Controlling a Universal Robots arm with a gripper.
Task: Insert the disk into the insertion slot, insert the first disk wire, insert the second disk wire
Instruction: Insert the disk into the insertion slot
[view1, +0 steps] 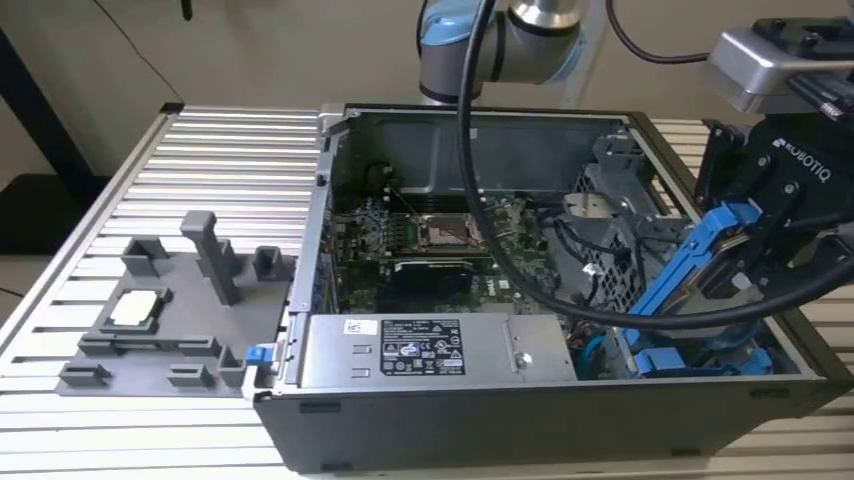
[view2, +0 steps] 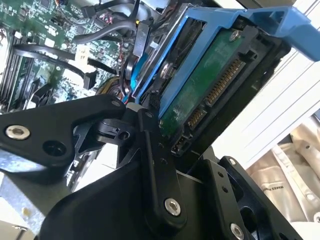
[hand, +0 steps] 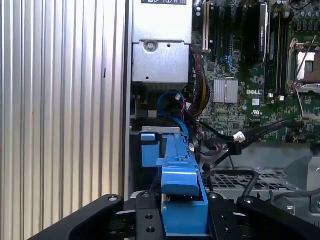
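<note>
My gripper (view1: 771, 245) is shut on the disk (view1: 697, 268), a drive in a bright blue carrier frame. I hold it tilted steeply over the open computer case's front corner, at the exterior view's right. Its lower end reaches down toward the blue-lined insertion slot (view1: 701, 360). In the second wrist view the disk's green circuit board (view2: 202, 92) and connector end face the camera, with the black fingers (view2: 150, 145) clamped on the frame's sides. In the first wrist view the blue carrier (hand: 177, 167) runs edge-on away from the gripper (hand: 182, 216) toward the slot (hand: 150, 146). A loose black wire with a pale plug (hand: 239, 136) lies beside it.
A grey power-supply box (view1: 420, 350) with a white sticker fills the case's front. The motherboard (view1: 427, 245) lies behind it. The arm's black cable (view1: 465, 140) hangs across the case. On the ribbed metal table (view1: 147, 170), a grey fixture (view1: 174, 300) stands at the exterior view's left.
</note>
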